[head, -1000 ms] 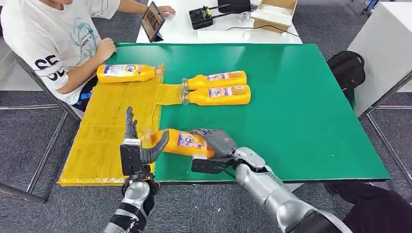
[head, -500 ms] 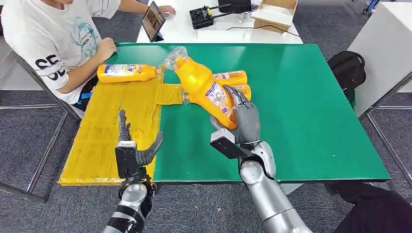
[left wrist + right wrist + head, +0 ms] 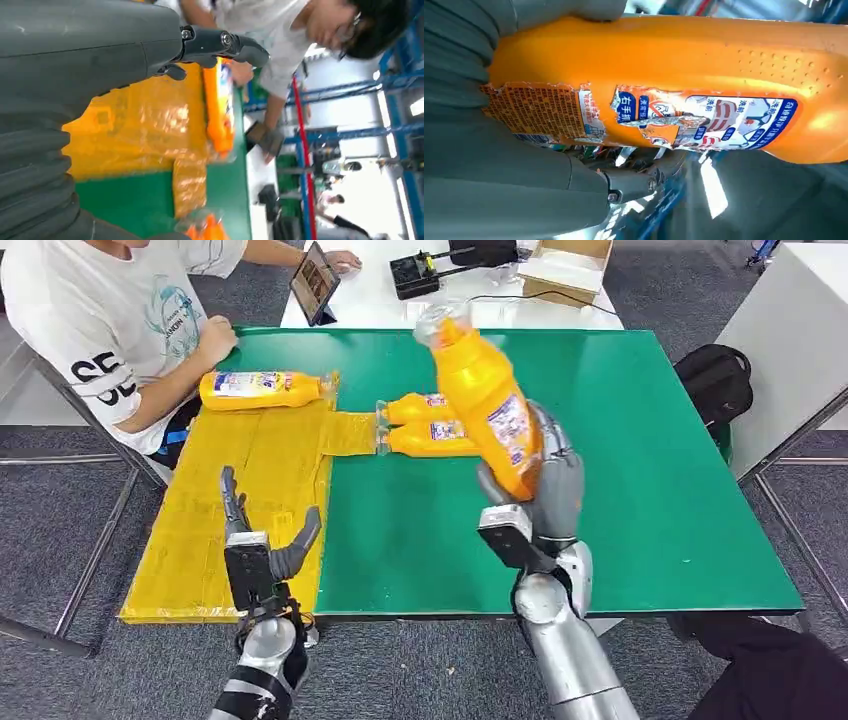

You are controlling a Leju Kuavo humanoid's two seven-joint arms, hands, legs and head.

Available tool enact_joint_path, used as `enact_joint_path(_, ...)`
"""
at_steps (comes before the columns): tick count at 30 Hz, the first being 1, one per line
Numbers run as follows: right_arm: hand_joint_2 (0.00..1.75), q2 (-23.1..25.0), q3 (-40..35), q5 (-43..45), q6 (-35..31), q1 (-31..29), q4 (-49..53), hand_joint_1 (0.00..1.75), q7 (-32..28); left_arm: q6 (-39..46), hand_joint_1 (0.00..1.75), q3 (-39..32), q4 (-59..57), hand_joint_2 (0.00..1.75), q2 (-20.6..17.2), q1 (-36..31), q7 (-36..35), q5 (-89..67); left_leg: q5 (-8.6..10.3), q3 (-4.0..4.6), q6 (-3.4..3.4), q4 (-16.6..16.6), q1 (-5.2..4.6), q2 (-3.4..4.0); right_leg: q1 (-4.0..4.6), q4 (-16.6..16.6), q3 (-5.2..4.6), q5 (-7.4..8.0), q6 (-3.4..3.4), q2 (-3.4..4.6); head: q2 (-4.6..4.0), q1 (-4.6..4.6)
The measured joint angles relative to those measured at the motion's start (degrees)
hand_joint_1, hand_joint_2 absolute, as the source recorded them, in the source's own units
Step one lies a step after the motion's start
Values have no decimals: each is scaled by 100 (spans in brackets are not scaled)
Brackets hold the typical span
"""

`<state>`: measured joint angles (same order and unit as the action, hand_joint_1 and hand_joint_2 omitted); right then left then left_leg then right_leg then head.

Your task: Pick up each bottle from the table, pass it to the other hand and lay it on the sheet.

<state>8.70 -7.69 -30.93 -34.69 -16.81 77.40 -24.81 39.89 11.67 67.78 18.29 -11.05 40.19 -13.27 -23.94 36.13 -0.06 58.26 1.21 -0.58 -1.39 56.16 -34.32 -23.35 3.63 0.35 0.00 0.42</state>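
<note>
Held bottle (image 3: 484, 405): orange, torn blue-and-white label, clear wrap over the cap; raised above the green tabletop (image 3: 640, 480), near upright, cap tilted away from the robot. Right hand (image 3: 540, 495) grips its lower body, fingers wrapped round it, forearm near vertical; left hand (image 3: 262, 540) is over the near part of the yellow sheet (image 3: 215, 510), fingers apart and pointing up, holding nothing. One bottle (image 3: 262, 390) lies on the sheet's far edge; two more (image 3: 425, 425) lie side by side on the tabletop just beside the sheet.
</note>
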Motion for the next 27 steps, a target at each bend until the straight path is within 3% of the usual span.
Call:
enact_joint_path(5, 175, 4, 183, -30, 239, 77, 127, 175, -64, -382, 0, -164, 419, 175, 2, 132, -2, 532, 1, -2, -1, 0, 2, 1, 1, -1, -3, 0, 0, 0, 0, -4)
enact_joint_path(10, 175, 150, 177, 188, 1287, 399, 111, 175, -650, -2918, 0, -122, 92, 175, 15, 95, -4, 1213, 1, -2, -1, 0, 2, 4, 1, 0, -3, 0, 0, 1, 0, -4)
enact_joint_path(14, 175, 413, 34, 140, 1812, 775, -127, 175, -1301, -4329, 0, 151, -141, 175, 17, 11, -147, 1701, -1, 1, -1, 0, 2, 3, 1, 0, -5, -1, 0, 1, 0, -2)
enact_joint_path(27, 175, 758, -367, 147, 1668, 1021, -1082, 175, -1320, -5016, 0, 483, -654, 175, 22, -131, -236, 2059, -3, 4, -4, -1, 1, 7, 0, 0, -14, -2, -3, 2, 0, -2)
